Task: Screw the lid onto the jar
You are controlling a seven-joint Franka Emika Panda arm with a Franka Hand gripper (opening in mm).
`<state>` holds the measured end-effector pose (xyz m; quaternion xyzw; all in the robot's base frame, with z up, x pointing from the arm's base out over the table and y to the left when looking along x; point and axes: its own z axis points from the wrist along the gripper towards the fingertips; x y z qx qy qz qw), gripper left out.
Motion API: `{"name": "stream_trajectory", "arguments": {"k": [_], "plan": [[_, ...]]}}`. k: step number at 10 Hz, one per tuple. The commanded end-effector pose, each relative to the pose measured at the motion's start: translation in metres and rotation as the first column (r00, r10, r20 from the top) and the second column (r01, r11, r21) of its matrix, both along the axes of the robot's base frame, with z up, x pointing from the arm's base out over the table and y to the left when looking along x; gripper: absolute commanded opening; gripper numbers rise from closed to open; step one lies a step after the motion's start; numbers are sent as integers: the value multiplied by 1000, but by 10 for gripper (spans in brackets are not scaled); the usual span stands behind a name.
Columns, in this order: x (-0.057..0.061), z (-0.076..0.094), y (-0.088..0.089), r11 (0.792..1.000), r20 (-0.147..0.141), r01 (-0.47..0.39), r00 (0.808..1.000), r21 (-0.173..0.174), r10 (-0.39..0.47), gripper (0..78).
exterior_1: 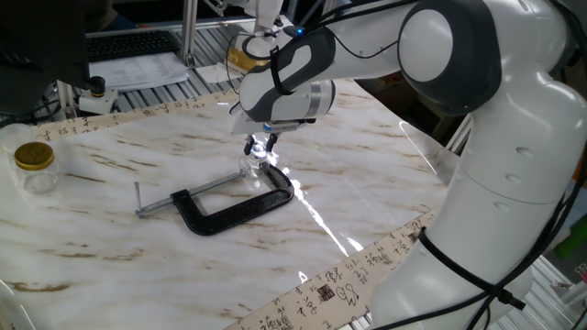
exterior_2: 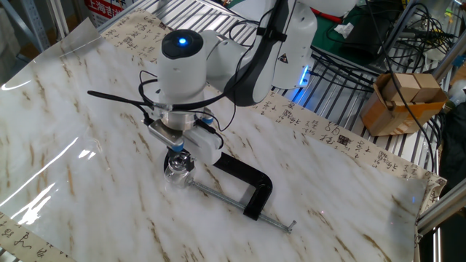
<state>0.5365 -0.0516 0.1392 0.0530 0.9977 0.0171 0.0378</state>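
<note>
Your gripper (exterior_1: 260,148) points straight down over the tiny clear glass jar (exterior_1: 253,165), which stands on the marble-patterned table (exterior_1: 119,174) just beside the screw end of the black C-clamp (exterior_1: 234,207). The small silvery lid (exterior_1: 261,148) glints between the fingertips, so the fingers look clenched on it, with the lid sitting at or just above the jar's mouth. From the other fixed view the same stack reads clearly: gripper (exterior_2: 175,151) above, jar (exterior_2: 177,169) below, though the lid itself is hidden there by the fingers.

To do this step well, keep the wrist vertical and centred on the jar's mouth, so the threads meet flat rather than crossed. Press down only lightly while you turn. The jar is small and light, it looks clamped in the C-clamp's jaws, and that keeps it from spinning with the lid. If it does spin, you gain no thread at all.

Mind the C-clamp (exterior_2: 244,185). Its long screw rod ends against the jar's side and its black frame lies just beside the gripper, so a wide wrist turn or a sideways nudge could knock the gripper against it.

Well apart, at the table's far corner, stands the larger clear jar with a gold lid (exterior_1: 35,165); it is no obstacle. Cardboard boxes (exterior_2: 404,98) sit off the table.
</note>
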Motion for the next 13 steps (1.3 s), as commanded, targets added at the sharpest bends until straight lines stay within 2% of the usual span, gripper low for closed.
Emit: {"name": "stream_trajectory", "arguments": {"k": [1,13], "plan": [[1,0,0,1000,7,3,1000,4,-3,15],[-2,-10,3,999,25,35,999,21,-36,15]]}}
